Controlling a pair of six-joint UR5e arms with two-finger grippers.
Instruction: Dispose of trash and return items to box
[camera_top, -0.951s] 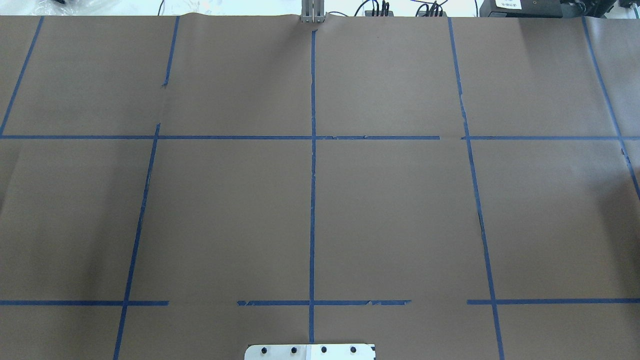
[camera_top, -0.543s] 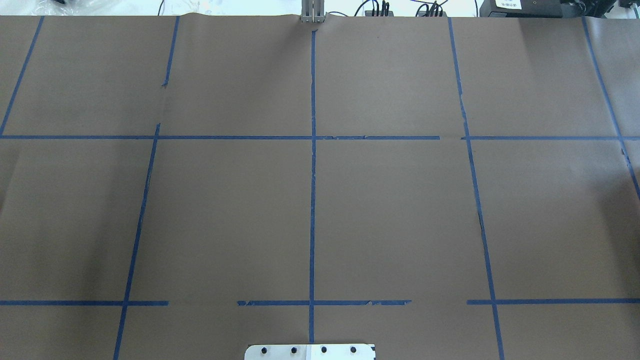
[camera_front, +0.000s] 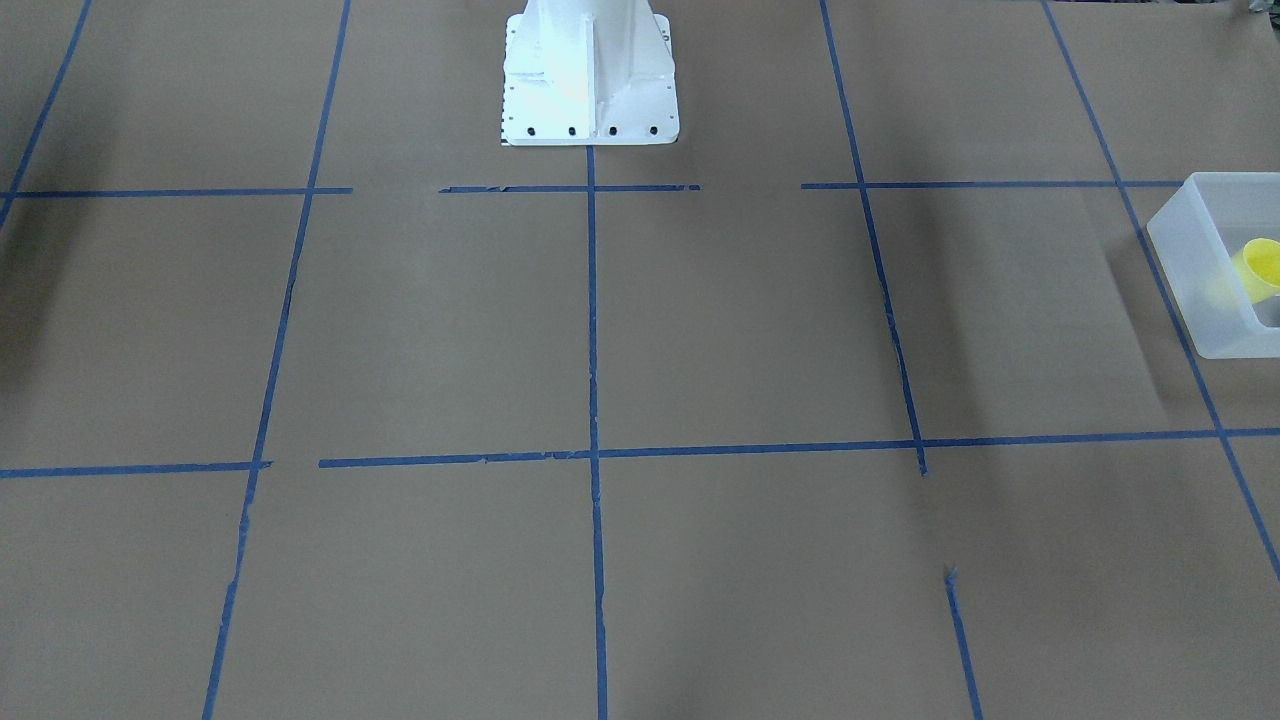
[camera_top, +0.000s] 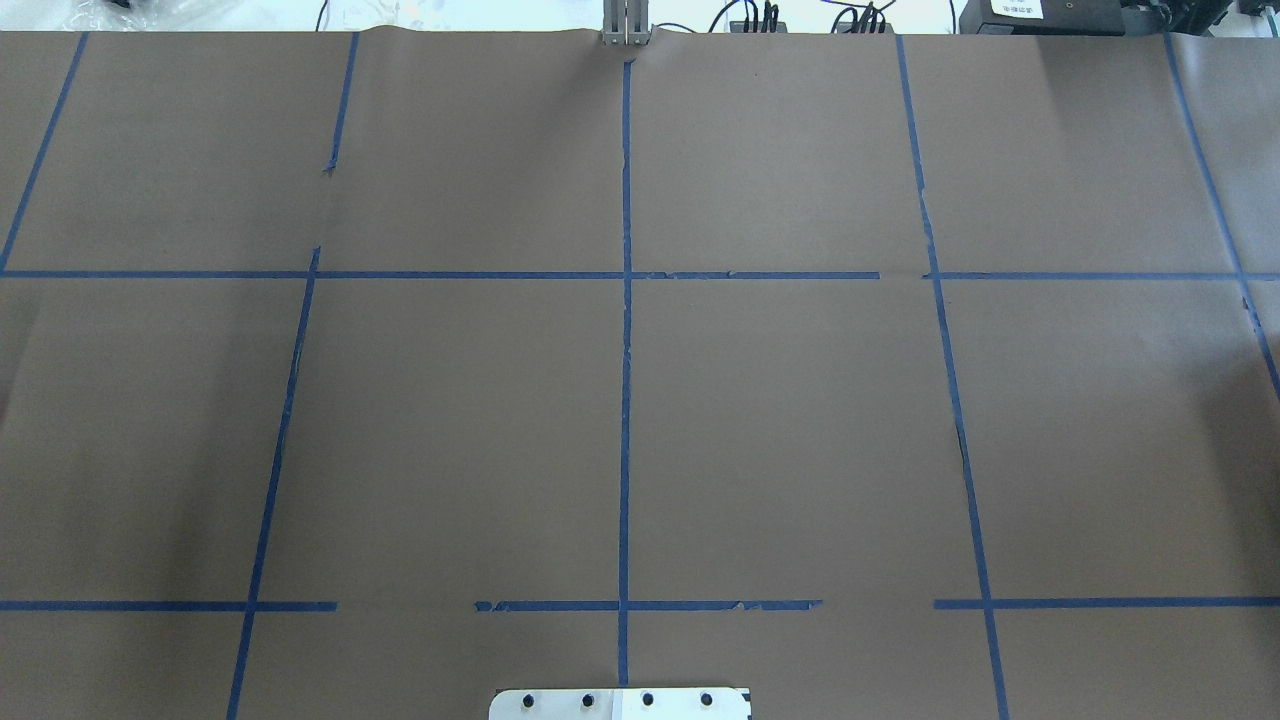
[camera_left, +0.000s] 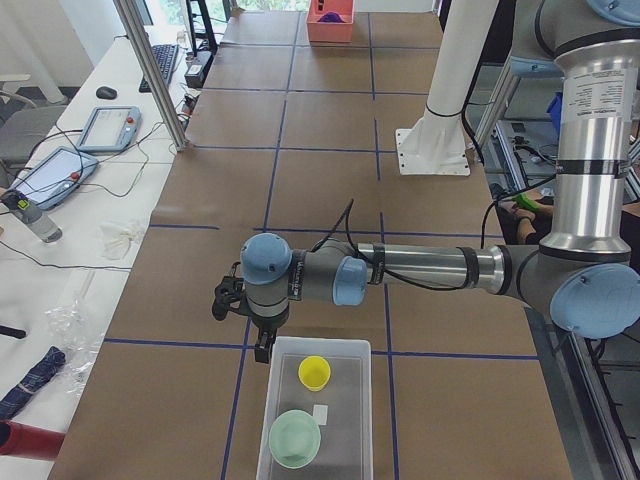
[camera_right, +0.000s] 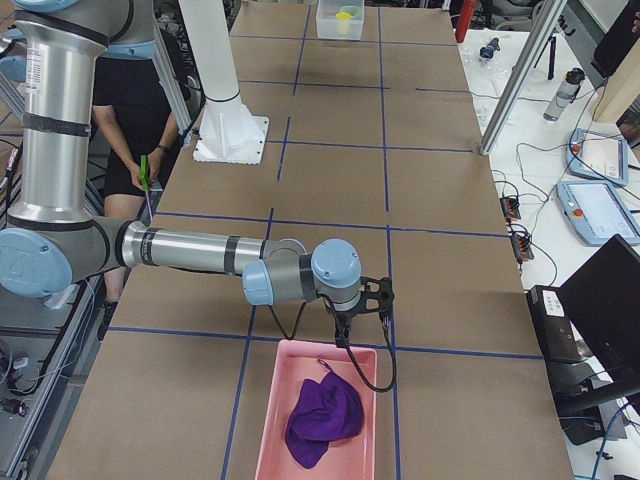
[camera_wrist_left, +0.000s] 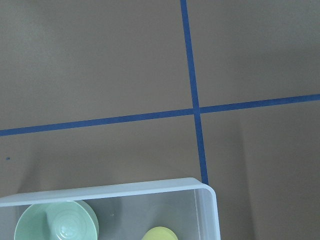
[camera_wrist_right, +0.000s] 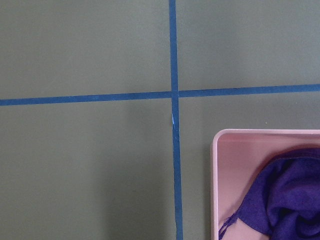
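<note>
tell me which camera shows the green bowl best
Exterior left: the green bowl sits whole inside the box, seen from above. Left wrist crops it at the frame's bottom edge. Front-facing cuts the box off before it; exterior right shows the box too far to tell; overhead misses it.

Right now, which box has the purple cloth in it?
The pink box. The purple cloth lies in it, while the white box holds a yellow cup and a green bowl.

A robotics lab, shown by teach pendants (camera_left: 105, 127) beside a paper-covered table (camera_top: 450, 420) gridded with blue tape (camera_top: 625, 400)
</note>
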